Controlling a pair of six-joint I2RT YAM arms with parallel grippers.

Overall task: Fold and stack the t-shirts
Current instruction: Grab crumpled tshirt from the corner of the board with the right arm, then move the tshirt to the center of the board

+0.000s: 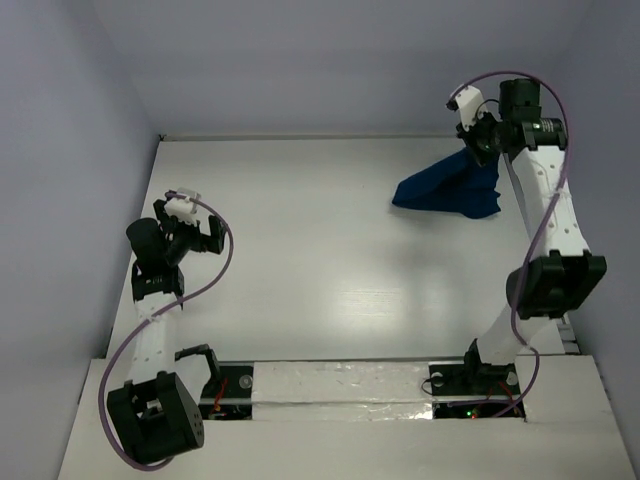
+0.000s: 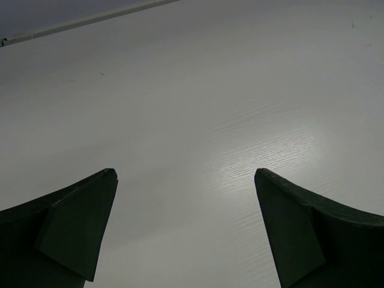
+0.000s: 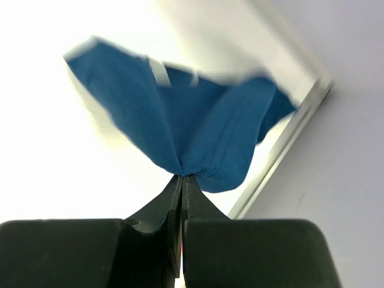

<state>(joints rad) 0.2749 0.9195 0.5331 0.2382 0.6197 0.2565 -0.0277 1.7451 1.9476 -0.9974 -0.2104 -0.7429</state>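
A dark blue t-shirt [image 1: 448, 190] lies bunched at the far right of the white table, one part pulled up toward my right gripper [image 1: 480, 146]. In the right wrist view that gripper [image 3: 185, 175] is shut on a hemmed edge of the t-shirt [image 3: 180, 120], and the cloth hangs from the fingertips in two folds over the table. No print shows on it. At the table's left side, far from the shirt, my left gripper [image 1: 190, 226] stands open. The left wrist view has its gripper [image 2: 186, 174] wide apart over bare table, nothing between the fingers [image 2: 72, 228].
The white table [image 1: 300, 260] is walled in by pale panels at the back and both sides. Its back right corner rail [image 3: 282, 153] runs close to the hanging cloth. The arm bases [image 1: 330, 385] sit along the near edge.
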